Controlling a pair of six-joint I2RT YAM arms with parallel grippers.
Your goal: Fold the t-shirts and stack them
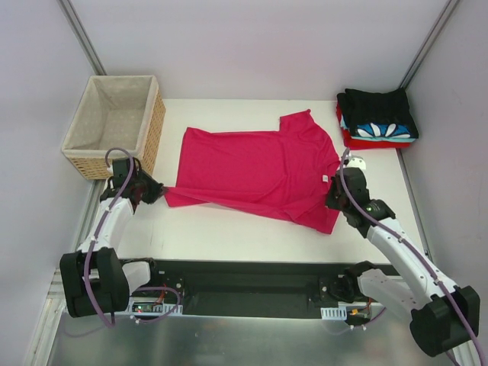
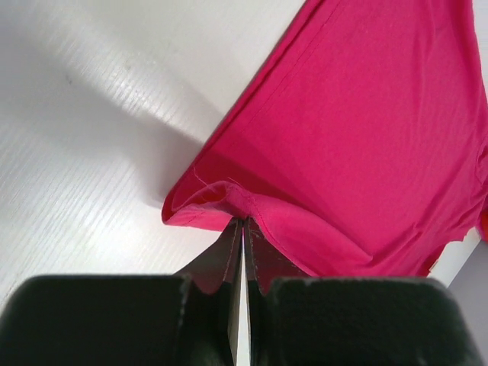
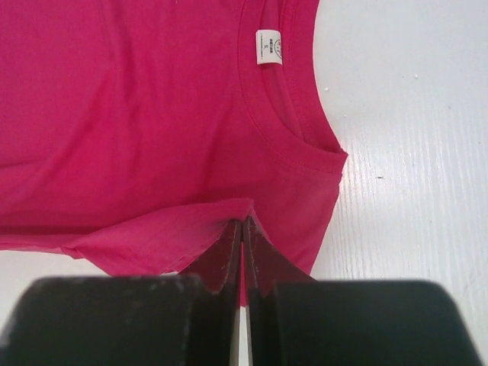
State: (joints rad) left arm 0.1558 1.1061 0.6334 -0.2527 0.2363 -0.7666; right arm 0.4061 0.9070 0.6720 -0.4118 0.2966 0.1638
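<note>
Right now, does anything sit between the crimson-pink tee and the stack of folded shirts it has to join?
Nothing visible: only bare white table separates the crimson-pink cloth tee from the folded stack at the far right corner.

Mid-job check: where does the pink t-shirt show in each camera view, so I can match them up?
Top external: pink t-shirt lies spread flat, centre of the picture.
Left wrist: upper right, a corner pinched in the shut left hand.
Right wrist: upper left, its edge pinched in the shut right hand.
Shared landmark: the white table beneath it.
</note>
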